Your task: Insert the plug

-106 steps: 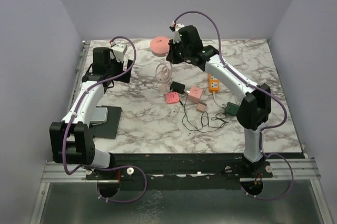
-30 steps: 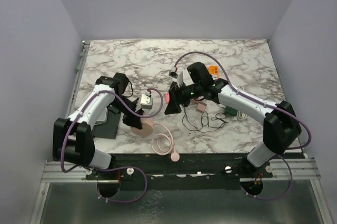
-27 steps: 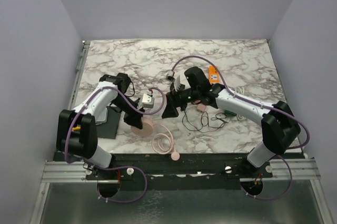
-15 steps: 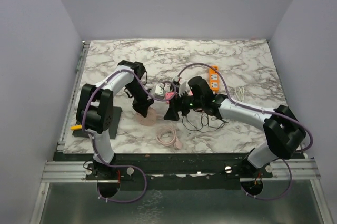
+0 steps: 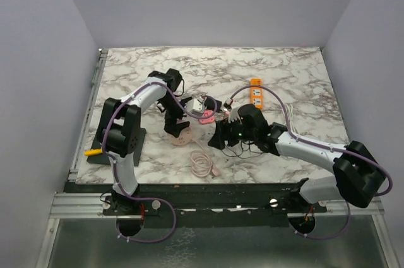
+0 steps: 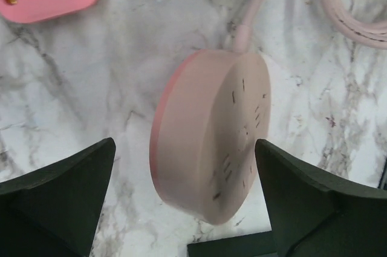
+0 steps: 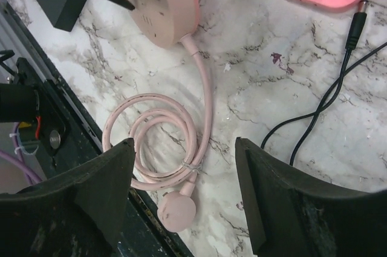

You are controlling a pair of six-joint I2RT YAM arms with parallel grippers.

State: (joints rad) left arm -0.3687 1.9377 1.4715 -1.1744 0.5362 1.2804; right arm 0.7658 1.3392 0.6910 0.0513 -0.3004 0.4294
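Plug [image 7: 177, 211] on marble table [image 5: 284, 66] — lilac walls [image 5: 208, 3] — left hand [image 6: 184, 142], right hand [image 7: 184, 142] open, empty.

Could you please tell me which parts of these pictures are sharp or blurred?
Left wrist view: the round pale pink plastic socket hub looks slightly soft, and the dark left fingers are unfocused silhouettes. Right wrist view: the coiled pink cable is crisp, the right fingers dark and blurred. Top external view: even light, soft shadows on the white marble table, no glare.
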